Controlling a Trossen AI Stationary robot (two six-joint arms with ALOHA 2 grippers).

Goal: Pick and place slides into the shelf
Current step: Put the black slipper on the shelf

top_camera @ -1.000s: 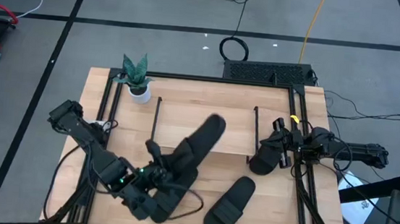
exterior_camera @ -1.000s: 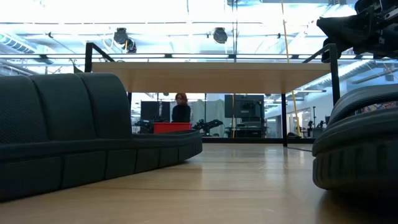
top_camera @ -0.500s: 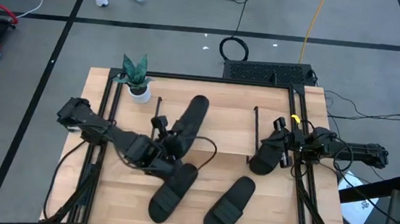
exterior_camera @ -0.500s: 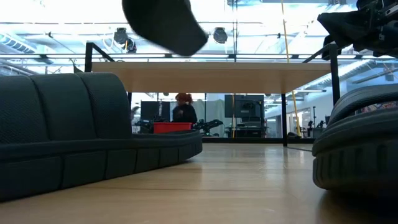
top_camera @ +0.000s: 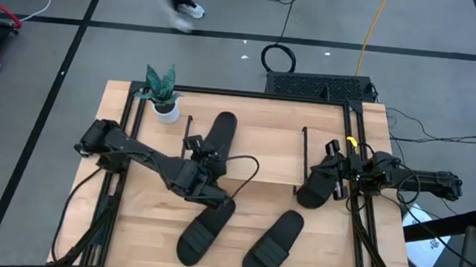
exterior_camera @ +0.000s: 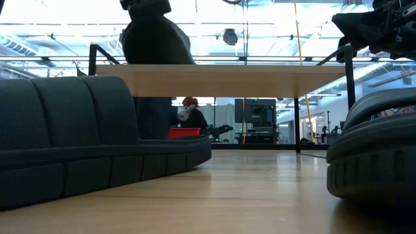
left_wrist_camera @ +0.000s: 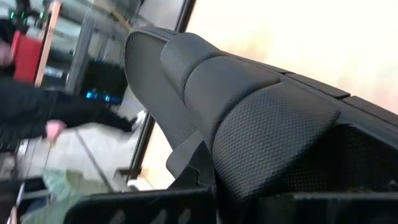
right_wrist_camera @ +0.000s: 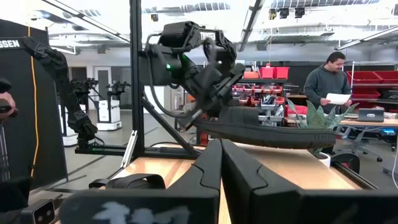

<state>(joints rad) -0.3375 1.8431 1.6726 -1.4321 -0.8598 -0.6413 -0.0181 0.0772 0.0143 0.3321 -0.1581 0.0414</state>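
The left end effector (top_camera: 199, 166) is gripping a slide (top_camera: 216, 140) by one end, holding it flat above the shelf (top_camera: 254, 152), toward the shelf's left end. The right end effector (top_camera: 334, 182) is sitting closed at the shelf's right end, above a second slide (top_camera: 310, 193). Two more slides (top_camera: 205, 231) (top_camera: 273, 242) are lying near the bench's (top_camera: 127, 219) front edge.

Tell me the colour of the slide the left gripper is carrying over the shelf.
Matte black; the slide shows best in the high view.
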